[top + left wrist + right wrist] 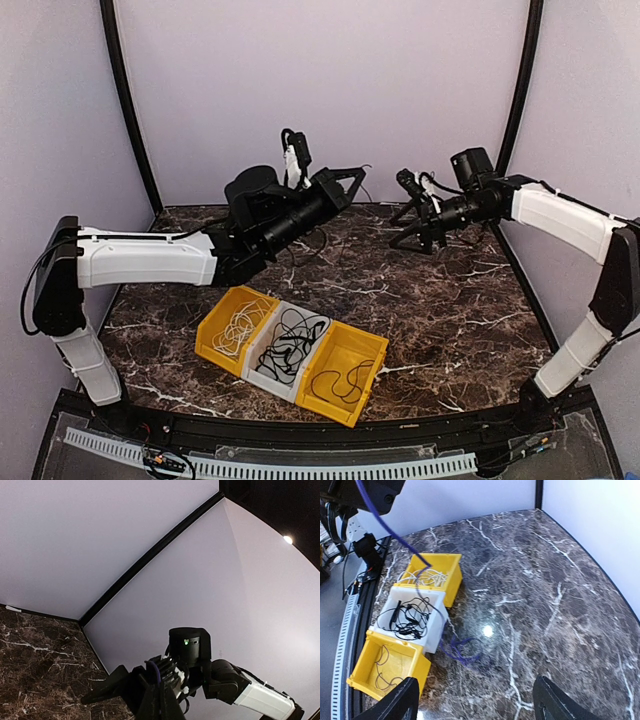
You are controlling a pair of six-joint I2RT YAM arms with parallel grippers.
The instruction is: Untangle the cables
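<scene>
The glossy, white-veined dark marble tabletop (545,580) lay below. My right fingers (402,702) were spread wide and empty. A thin blue cable (455,650) ran from beside the white bin (437,625) up toward my left fingers (340,173), which gripped it.

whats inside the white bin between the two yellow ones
A loose tangle of black cables lies in the white bin. Bare white floor shows through the gaps. Whether anything smaller lies under the tangle is hidden.
</scene>
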